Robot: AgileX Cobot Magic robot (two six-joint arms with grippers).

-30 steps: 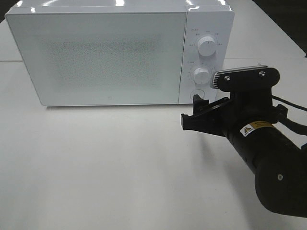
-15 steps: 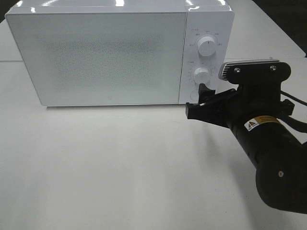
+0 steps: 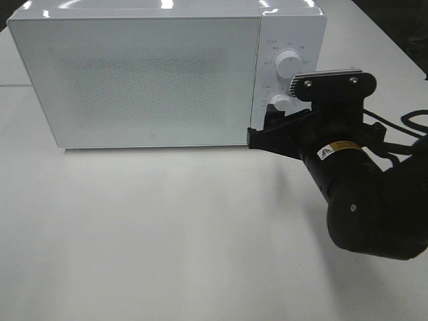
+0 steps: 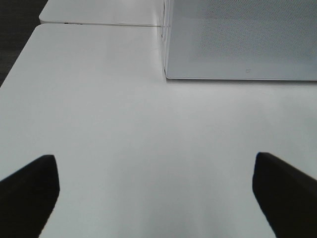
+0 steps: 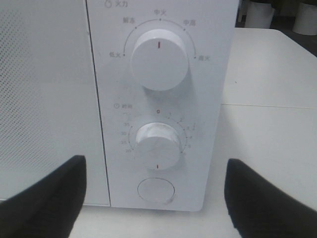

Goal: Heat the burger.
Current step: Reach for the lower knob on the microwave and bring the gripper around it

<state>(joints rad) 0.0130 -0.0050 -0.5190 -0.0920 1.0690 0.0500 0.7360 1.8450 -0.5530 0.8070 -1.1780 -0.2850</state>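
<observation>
Starting at the left, the left gripper is out of the high view. Its jaws stand wide with nothing between them, over bare tabletop short of the microwave's front left corner. The microwave stands along the far edge of the tabletop with its door shut. I cannot see the burger in any view. I judge it is behind that frosted door, but I cannot confirm this.

On the panel at the right are 2 dials, the power knob above the timer knob, with a round button lowest. The right gripper faces the panel with its jaws fairly wide, empty, and roughly straddling the timer knob.

I take the step in hand to be setting the time. I would centre on that knob, ease in until the pads flank its rim, close gently and twist from the wrist. I would stay clear of the button below, which I suspect releases the door.

Against 1 second ago, the right arm has swung left and in toward the panel. In the high view it now hides the button that showed then. The jaw width, the door and the microwave look unchanged.
</observation>
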